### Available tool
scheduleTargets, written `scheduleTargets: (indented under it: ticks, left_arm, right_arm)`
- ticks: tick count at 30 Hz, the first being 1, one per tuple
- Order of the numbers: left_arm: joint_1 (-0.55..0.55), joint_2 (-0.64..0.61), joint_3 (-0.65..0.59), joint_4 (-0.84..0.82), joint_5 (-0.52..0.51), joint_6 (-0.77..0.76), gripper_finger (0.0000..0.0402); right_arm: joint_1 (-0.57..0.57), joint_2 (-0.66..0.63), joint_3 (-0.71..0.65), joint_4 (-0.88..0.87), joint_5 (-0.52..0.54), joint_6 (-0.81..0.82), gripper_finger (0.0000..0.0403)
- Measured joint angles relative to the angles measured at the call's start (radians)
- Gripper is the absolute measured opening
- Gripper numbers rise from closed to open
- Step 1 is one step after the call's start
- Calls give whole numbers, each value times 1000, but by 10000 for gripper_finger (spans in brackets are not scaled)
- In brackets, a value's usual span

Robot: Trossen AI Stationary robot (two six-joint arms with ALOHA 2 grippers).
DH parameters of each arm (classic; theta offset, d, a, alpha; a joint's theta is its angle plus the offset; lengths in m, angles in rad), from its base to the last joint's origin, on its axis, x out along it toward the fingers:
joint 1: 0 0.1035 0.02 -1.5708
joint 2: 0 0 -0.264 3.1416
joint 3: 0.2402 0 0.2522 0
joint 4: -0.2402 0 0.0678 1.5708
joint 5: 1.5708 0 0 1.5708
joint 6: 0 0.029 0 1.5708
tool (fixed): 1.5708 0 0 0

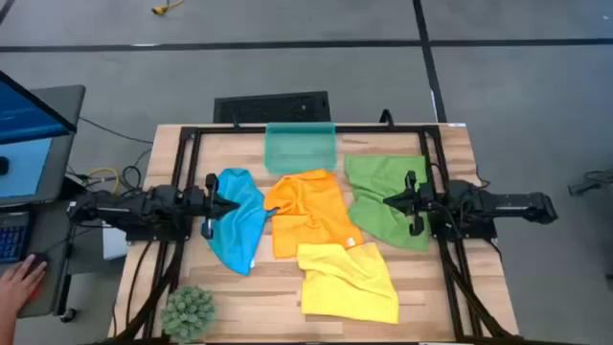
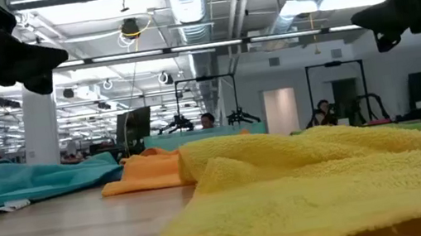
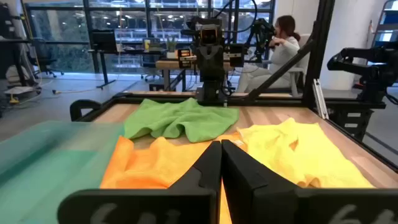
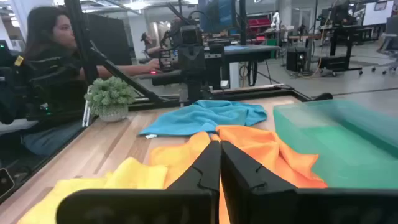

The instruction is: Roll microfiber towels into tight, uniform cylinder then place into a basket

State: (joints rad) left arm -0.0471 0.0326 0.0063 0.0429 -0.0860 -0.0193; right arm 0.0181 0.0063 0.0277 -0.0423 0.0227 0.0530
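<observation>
Four microfiber towels lie loosely spread on the wooden table: blue (image 1: 238,218) at the left, orange (image 1: 308,211) in the middle, green (image 1: 385,196) at the right, yellow (image 1: 349,279) near the front edge. The translucent teal basket (image 1: 300,147) stands at the far middle. My left gripper (image 1: 233,204) hovers shut above the blue towel, pointing toward the table's right. My right gripper (image 1: 388,200) hovers shut above the green towel, pointing left. In the wrist views both pairs of fingers (image 3: 221,163) (image 4: 219,160) are closed with nothing between them.
A small potted plant (image 1: 188,310) stands at the near left corner. A dark grated rectangle (image 1: 272,107) lies beyond the far edge. A black frame (image 1: 192,134) rims the table. A person's hand (image 1: 21,283) rests at a desk to the left.
</observation>
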Motion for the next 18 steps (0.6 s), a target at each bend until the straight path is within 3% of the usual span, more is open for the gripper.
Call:
scheduleTargets:
  ticks: [18]
  left_arm:
    - [0, 0, 0, 0, 0, 0, 0]
  right_arm:
    - [0, 0, 0, 0, 0, 0, 33]
